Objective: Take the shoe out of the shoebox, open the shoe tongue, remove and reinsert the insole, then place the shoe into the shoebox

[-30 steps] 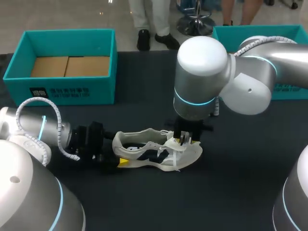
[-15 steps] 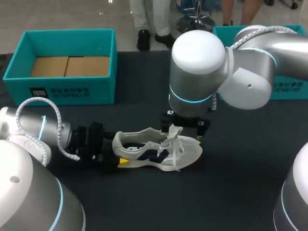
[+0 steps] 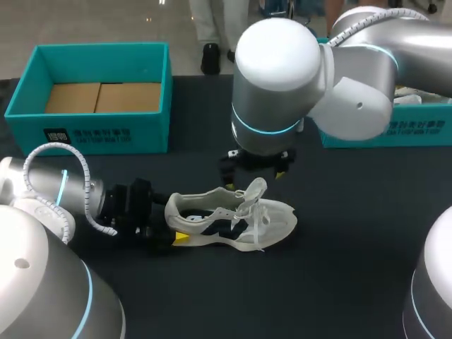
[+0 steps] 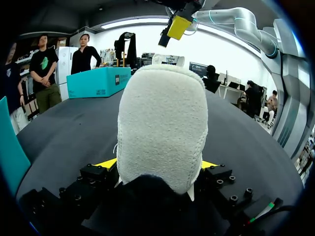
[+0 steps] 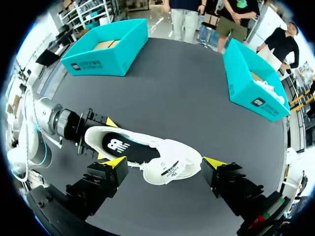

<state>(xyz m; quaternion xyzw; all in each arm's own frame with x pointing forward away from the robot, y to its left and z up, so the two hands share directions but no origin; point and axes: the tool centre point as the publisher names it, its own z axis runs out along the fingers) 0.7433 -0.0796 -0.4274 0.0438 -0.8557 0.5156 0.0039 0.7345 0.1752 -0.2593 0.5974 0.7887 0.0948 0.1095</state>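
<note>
White sneaker (image 3: 229,220) stands upright near the middle of the dark table (image 3: 339,282), toe pointing right; one teal shoebox (image 3: 92,134) sits behind it at the left, a second shoebox (image 3: 417,127) at the far right; the left gripper (image 4: 157,164) clamps its heel from both sides; the right gripper (image 3: 256,168) hangs spread wide just above the raised tongue (image 3: 256,189), touching nothing; a dark insole (image 5: 123,147) lies inside.
</note>
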